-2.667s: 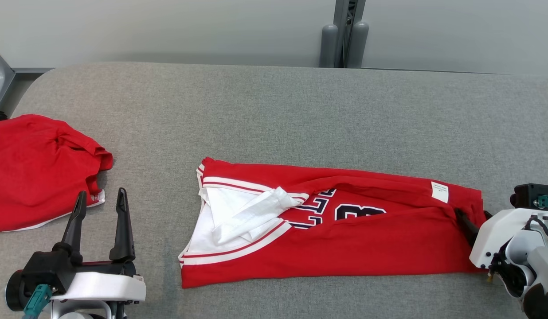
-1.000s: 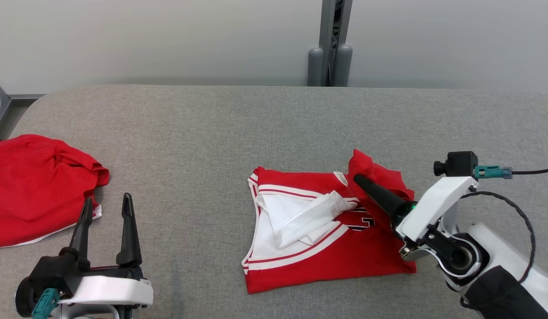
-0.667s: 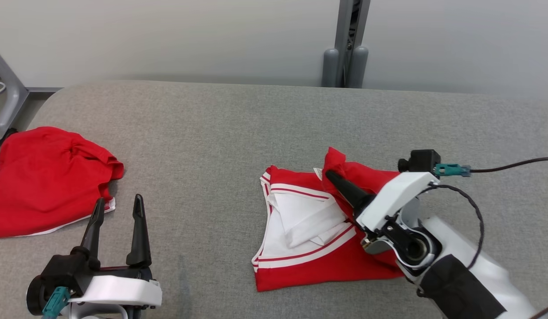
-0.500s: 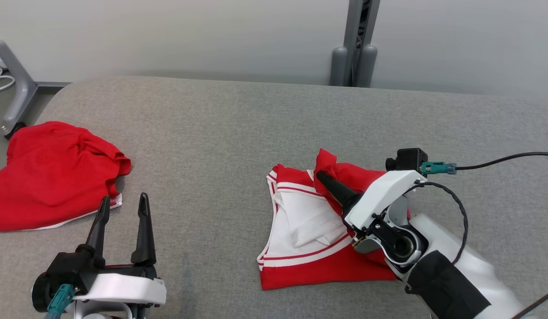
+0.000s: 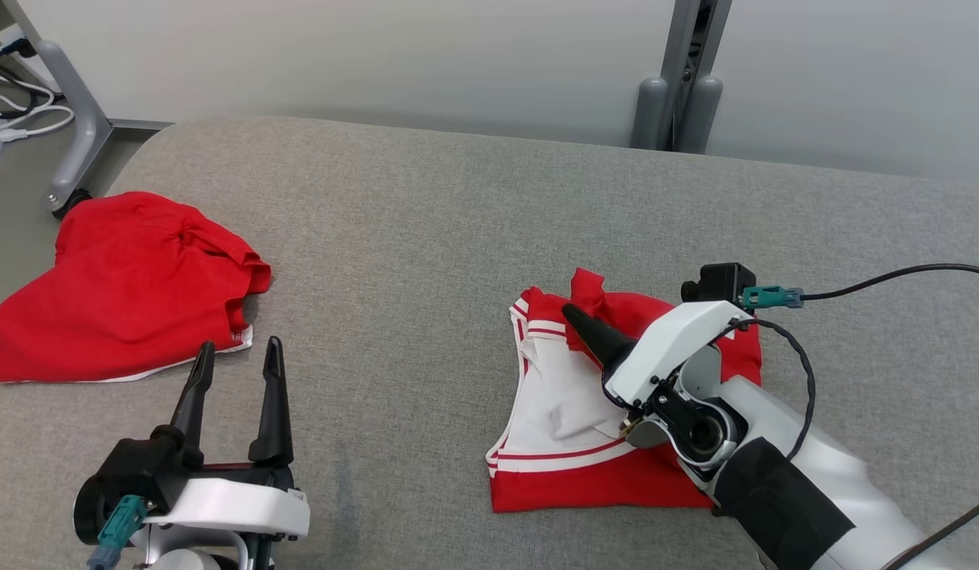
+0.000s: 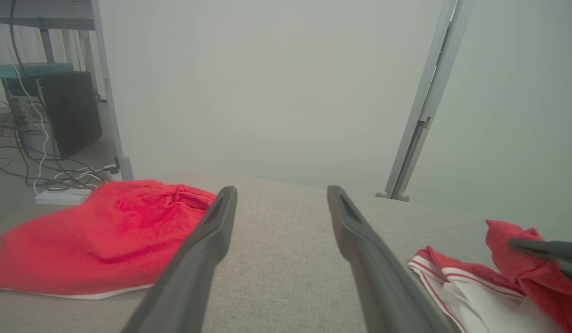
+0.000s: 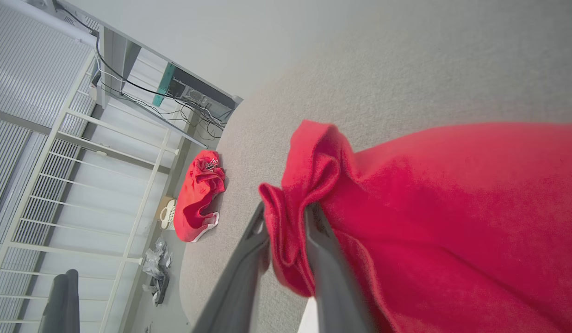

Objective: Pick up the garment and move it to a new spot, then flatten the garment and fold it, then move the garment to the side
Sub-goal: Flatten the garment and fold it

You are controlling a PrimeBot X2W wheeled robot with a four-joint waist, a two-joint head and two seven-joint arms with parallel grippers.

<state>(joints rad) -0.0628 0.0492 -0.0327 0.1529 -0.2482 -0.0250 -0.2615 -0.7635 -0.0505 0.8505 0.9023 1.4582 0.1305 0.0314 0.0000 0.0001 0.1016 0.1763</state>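
Head view: right gripper [image 5: 573, 315] pinches hem of red-and-white fabric jersey [image 5: 600, 487], centre right, mid-fold; next, probably lay flat and release. Left gripper [image 5: 240, 348] gapes empty.

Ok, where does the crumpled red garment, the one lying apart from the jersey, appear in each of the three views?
Head view: the crumpled red garment lies at the left edge, on the grey table.
Left wrist view: the garment is at the lower left.
Right wrist view: the garment is small, left of centre, near the table's edge.
Shared landmark: the red and white jersey, to its right in all three.
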